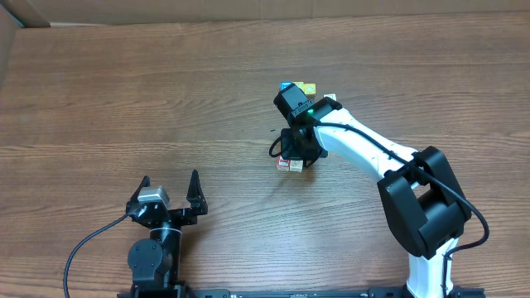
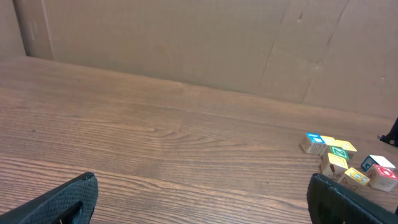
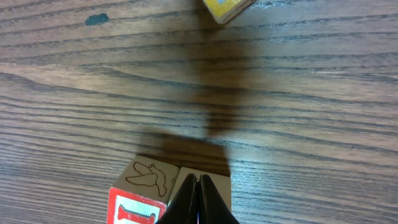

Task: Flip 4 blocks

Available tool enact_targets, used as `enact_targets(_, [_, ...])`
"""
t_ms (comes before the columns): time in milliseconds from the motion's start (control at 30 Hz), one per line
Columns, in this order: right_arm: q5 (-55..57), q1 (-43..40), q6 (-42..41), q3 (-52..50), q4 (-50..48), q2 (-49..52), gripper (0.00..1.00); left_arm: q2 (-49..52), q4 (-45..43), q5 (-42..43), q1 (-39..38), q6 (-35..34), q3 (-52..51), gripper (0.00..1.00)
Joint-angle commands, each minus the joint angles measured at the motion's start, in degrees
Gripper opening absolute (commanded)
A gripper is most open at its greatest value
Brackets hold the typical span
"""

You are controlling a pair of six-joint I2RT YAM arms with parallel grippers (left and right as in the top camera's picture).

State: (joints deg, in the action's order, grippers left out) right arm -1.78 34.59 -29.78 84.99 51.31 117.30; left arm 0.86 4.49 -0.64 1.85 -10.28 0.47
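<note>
With fingers pinched together, the right gripper (image 3: 198,186) hangs over the neighbouring block (image 3: 222,182) that touches the bird-marked block (image 3: 148,177), so it should probably press low on one edge and roll slowly, while the left gripper (image 1: 170,180), spread wide, sits well apart from the bird-marked block.

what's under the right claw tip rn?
Shut right claw sits over a pale block, covering most of its top. Beside it, a block with a bird outline and a red-framed side shows. Whether the tips touch the covered block cannot be told.
</note>
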Motion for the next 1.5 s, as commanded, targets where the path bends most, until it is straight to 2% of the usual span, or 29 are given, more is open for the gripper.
enact_targets(0, [-0.7, -0.1, -0.3, -0.3, -0.7, 0.6, 0.04, -0.5, 0.0, 0.7, -0.4, 1.1, -0.2, 1.0])
enact_targets(433, [0.1, 0.6, 4.7, 9.8, -0.7, 0.6, 0.04, -0.5, 0.0, 0.7, -0.4, 1.1, -0.2, 1.0])
enact_targets(733, [0.6, 1.2, 4.5, 9.8, -2.5, 3.1, 0.04, -0.5, 0.0, 0.7, -0.4, 1.1, -0.2, 1.0])
enact_targets(1467, [0.6, 3.6, 6.2, 9.0, 4.8, 5.2, 0.04, -0.5, 0.0, 0.7, -0.4, 1.1, -0.2, 1.0])
